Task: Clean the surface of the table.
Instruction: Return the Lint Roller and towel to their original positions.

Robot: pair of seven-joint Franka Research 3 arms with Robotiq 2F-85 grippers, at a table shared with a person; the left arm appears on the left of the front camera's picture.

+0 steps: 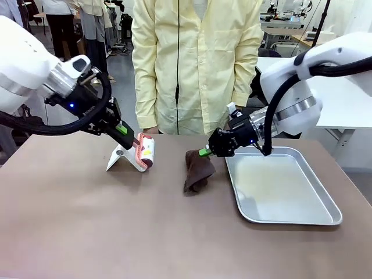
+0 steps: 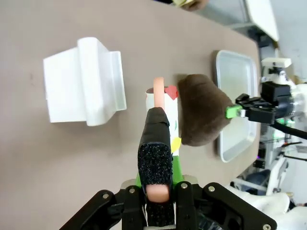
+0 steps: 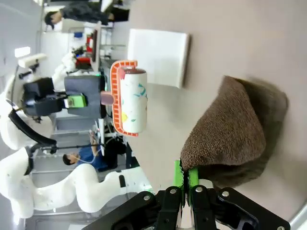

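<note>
white stand by lint roller | tray beside cloth

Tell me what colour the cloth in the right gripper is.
Dark brown. The cloth shows best in the right wrist view, pinched by the right gripper.

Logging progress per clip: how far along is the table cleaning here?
Done: both tools picked up. In hand: left hand holds the lint roller just off its white stand; right hand dangles the brown cloth, touching the table. Left: the actual wiping and rolling.
</note>
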